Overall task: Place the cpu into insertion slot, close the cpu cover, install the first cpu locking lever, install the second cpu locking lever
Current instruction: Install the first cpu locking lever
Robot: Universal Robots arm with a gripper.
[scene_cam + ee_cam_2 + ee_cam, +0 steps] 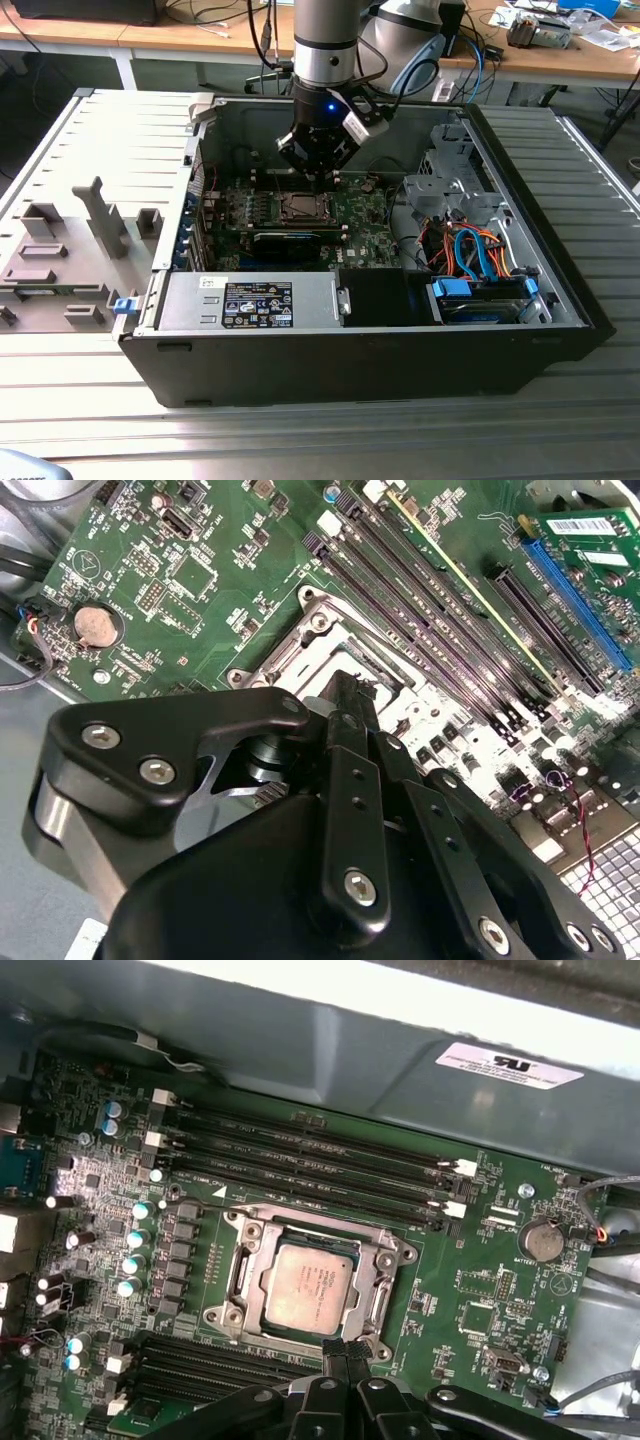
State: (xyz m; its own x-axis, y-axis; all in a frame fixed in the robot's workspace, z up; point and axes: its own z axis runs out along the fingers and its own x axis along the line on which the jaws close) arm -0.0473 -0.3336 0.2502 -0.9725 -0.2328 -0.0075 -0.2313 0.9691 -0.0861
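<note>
The cpu (309, 1287), a flat silvery-grey square, lies in the insertion slot (236, 1316) on the green motherboard (470, 1280). A metal cover frame (300, 1224) lies flat around it. I cannot tell how the locking levers stand. My gripper (341, 1352) hovers just above the socket's edge, a little off the chip, its black fingers (347, 702) pressed together with nothing between them. In the exterior view the gripper (318, 172) hangs inside the open computer case, just behind the socket (300, 207).
Memory slots (310, 1160) run beside the socket. A coin battery (545, 1238) and capacitors (138, 1235) stand on the board. The case (520, 170) encloses a drive cage (450, 175), orange and blue cables (470, 250) and a power supply (250, 300). Grey fixtures (70, 250) lie at the exterior view's left.
</note>
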